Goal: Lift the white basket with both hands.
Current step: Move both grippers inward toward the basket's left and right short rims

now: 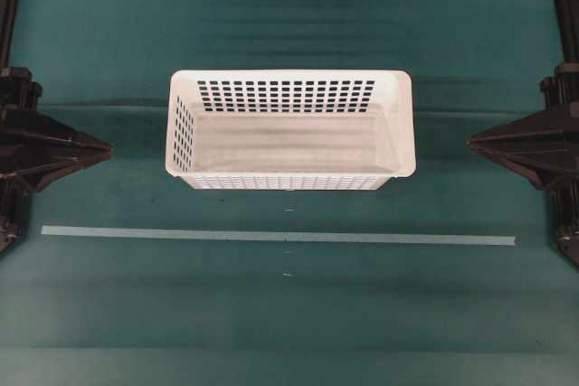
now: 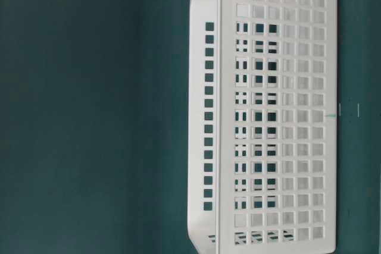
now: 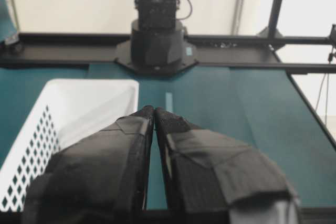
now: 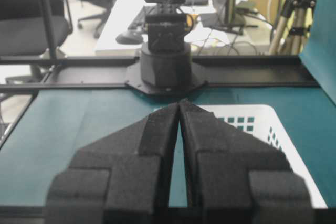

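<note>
The empty basket (image 1: 290,127) looks light and stiff, best taken at its short-end rims; left gripper (image 1: 107,145) and right gripper (image 1: 472,141) are closed on nothing.

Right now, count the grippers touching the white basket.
0. The left gripper sits shut at the table's left edge and the right gripper shut at its right edge, each clear of the white basket standing between them.
</note>
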Motion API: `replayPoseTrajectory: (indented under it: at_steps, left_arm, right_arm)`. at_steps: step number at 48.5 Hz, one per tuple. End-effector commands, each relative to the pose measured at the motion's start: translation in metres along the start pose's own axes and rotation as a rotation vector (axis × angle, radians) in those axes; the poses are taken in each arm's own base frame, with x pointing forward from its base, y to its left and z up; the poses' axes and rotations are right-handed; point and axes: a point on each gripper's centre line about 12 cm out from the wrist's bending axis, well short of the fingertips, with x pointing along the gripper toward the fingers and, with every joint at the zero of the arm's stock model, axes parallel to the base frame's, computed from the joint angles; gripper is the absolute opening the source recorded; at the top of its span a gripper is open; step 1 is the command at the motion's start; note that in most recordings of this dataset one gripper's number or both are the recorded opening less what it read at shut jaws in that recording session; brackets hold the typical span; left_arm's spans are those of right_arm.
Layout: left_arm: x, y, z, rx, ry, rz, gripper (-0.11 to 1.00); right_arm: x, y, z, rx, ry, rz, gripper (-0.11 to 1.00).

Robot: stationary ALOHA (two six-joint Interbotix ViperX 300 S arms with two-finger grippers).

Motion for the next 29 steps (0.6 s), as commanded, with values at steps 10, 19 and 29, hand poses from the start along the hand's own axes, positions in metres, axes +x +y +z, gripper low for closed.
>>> replayPoseTrajectory:
  at_steps: [10,19,29]
  left_arm:
    - [0.010,0.005,0.004,-0.131,0.075,0.026,-0.05]
    - [0.018,0.007,0.008,-0.324,0.163,0.061,-0.06]
    - [0.029,0.020,0.009,-0.598,0.276,0.177,-0.06]
  right_arm:
    - [0.001,-0.012,-0.007,0.246,0.081,-0.083,0.00]
    - [0.002,-0.028,-0.009,0.508,0.255,-0.201,-0.02]
    - [0.010,-0.052,-0.001,0.743,0.451,-0.379,-0.02]
